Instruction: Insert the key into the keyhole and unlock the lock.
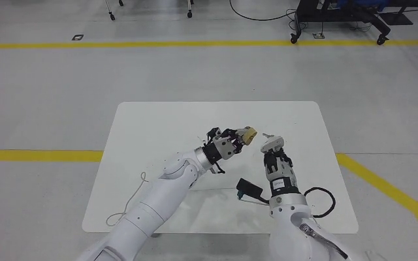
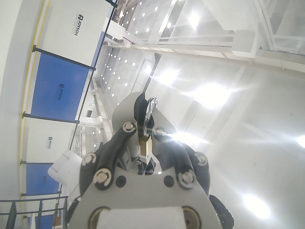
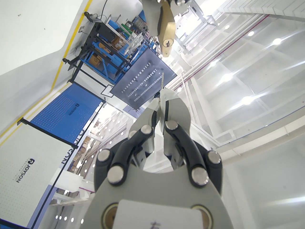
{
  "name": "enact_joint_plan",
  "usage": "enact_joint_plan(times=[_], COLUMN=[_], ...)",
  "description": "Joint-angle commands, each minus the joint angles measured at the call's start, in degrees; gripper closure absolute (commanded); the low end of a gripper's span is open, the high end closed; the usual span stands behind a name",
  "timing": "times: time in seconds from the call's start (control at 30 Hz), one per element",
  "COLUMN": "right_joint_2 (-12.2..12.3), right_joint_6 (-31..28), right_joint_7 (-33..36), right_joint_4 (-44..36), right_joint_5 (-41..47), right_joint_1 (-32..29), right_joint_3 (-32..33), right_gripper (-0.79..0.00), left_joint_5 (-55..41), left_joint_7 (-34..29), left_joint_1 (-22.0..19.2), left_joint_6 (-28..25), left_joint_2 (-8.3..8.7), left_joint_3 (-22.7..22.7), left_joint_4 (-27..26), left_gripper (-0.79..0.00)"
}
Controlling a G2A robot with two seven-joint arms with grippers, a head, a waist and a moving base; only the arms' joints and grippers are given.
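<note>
Left tool (image 1: 239,139) grips padlock (image 3: 168,30), keyhole (image 3: 167,42) facing key (image 3: 162,82) pinched in right tool (image 3: 163,99), apparently lined up for insertion.

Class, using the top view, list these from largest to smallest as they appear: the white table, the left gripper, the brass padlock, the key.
1. white table
2. left gripper
3. brass padlock
4. key, a thin sliver poking from the right gripper

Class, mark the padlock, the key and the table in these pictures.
padlock (image 3: 168,29): right wrist view, on its brass body.
key (image 3: 162,80): right wrist view, on its thin blade.
table (image 1: 157,130): top view, on a bare part of its white top.
</note>
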Motion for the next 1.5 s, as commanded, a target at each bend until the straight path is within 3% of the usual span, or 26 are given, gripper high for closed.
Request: enact_joint_plan(times=[0.0,0.7,1.03,1.47], right_joint_2=[-0.1,0.0,-1.4,-3.4], right_joint_6=[0.1,0.5,2.1,2.1], right_joint_7=[4.2,4.6,6.9,6.9], right_joint_4=[0.0,0.0,3.4,7.0], right_joint_5=[0.0,0.0,0.0,0.0], right_joint_1=[0.3,0.6,2.6,6.0], right_joint_3=[-2.3,-3.9,-5.7,-9.1], right_gripper=[0.000,0.000,0.000,0.000], left_joint_5=[-0.9,-3.1,-3.5,0.9], left_joint_7=[-0.1,-0.8,2.3,3.2], left_joint_1=[0.0,0.4,2.7,2.0], left_joint_6=[-0.6,-1.2,-1.4,-2.5], left_joint_2=[-0.28,-0.59,-1.00,-1.65], left_joint_3=[-0.3,-1.2,-1.9,-2.9], left_joint_4=[0.2,0.2,-2.6,-2.3], left_gripper=[0.000,0.000,0.000,0.000])
